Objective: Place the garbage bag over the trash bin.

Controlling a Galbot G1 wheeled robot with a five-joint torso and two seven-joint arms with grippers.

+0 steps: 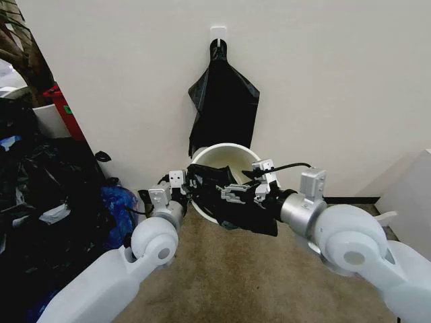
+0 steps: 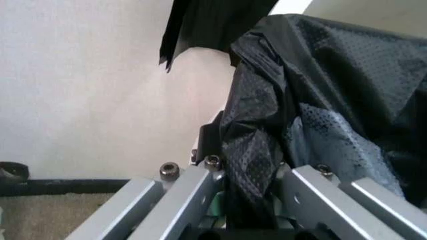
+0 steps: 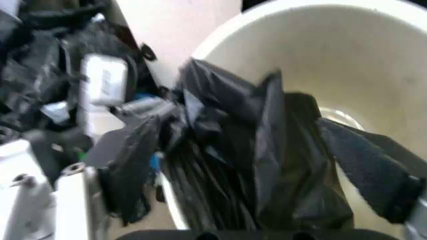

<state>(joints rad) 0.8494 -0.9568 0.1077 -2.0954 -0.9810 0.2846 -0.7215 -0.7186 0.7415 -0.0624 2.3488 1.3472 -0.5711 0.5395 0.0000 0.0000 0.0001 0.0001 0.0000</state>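
While the left gripper pinches the thin crinkly black garbage bag [image 1: 232,202] over its near rim, the round white plastic trash bin [image 1: 225,153] stands against the wall. Left gripper [image 1: 180,183] clamps plastic; right gripper [image 1: 237,194] is still open. A flat black bag hangs above; stuffed sacks [image 1: 40,202] crowd its left.

The near rim of the trash bin [image 1: 225,158] is crowded: the garbage bag [image 1: 232,198] lies bunched across it with the left gripper clamped on. The far inside stays open; stuffed black sacks [image 1: 40,202] block the left
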